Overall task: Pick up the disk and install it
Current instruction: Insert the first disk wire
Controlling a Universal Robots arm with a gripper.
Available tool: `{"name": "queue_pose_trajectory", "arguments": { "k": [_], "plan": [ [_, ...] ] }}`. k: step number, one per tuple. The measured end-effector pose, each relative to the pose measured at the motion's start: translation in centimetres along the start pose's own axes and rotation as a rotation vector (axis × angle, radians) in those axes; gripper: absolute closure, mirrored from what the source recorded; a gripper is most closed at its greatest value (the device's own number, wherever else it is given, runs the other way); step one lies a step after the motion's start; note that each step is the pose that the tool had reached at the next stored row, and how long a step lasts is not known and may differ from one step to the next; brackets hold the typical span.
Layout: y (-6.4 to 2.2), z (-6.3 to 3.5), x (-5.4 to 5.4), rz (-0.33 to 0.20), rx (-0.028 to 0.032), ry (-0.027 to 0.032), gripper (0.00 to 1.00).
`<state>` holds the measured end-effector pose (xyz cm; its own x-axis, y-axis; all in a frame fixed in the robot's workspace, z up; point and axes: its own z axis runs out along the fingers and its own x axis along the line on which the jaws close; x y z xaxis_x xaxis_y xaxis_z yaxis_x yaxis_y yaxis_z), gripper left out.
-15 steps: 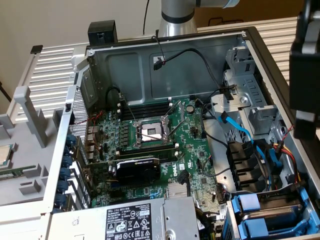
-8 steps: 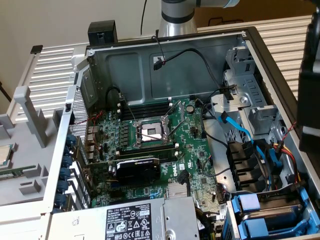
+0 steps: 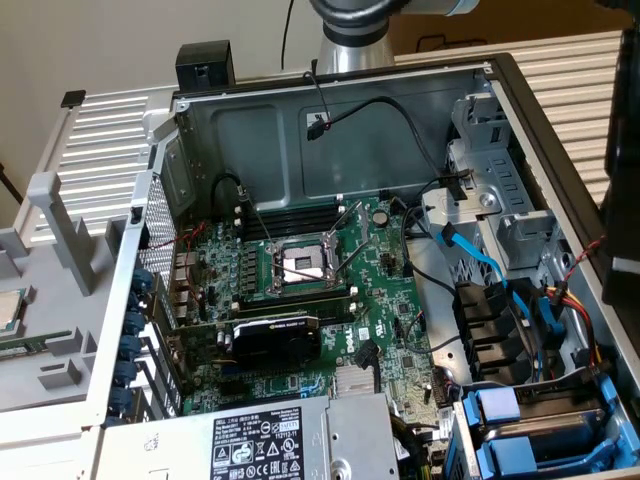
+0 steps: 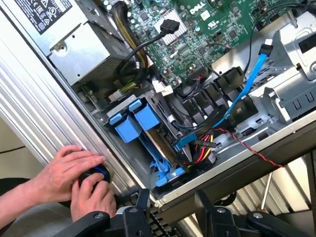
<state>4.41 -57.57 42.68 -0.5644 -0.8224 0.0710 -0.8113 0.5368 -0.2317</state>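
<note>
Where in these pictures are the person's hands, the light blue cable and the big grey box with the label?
hands (image 4: 69, 170): wrist view, on the back of one hand.
blue cable (image 4: 247, 84): wrist view, midway along its straight run.
grey box (image 3: 265, 448): exterior view, on its black-and-white label.

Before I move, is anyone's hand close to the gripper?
Yes, a person's hands rest against the computer case just beside the gripper.

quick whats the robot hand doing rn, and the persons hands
Robot hand: open, holding nothing.
Person's hands: both on a small black round thing with a blue ring, outside the computer case.
</note>
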Motion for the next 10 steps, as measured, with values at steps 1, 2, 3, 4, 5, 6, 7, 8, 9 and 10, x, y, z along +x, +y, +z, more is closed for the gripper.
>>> {"name": "queue_pose_trajectory", "arguments": {
  "k": [1,2,3,4,5,6,7,8,9,10],
  "plan": [
    [0.01,0.04,0.0,-0.016,-0.001,-0.0021,0.51],
    [0.03,0.09,0.0,-0.033,-0.0027,-0.0044,0.51],
    [0.05,0.14,0.0,-0.051,-0.0047,-0.0064,0.51],
    [0.05,0.18,-0.01,-0.069,-0.0065,-0.0083,0.51],
    [0.06,0.24,-0.01,-0.088,-0.0087,-0.0104,0.51],
    [0.07,0.29,-0.02,-0.106,-0.011,-0.0122,0.51],
    [0.09,0.36,-0.02,-0.124,-0.0136,-0.014,0.51],
    [0.1,0.42,-0.03,-0.142,-0.016,-0.0156,0.51],
    [0.12,0.48,-0.03,-0.157,-0.0181,-0.017,0.51],
    [0.13,0.55,-0.03,-0.171,-0.0197,-0.0184,0.51]
  ]
}}
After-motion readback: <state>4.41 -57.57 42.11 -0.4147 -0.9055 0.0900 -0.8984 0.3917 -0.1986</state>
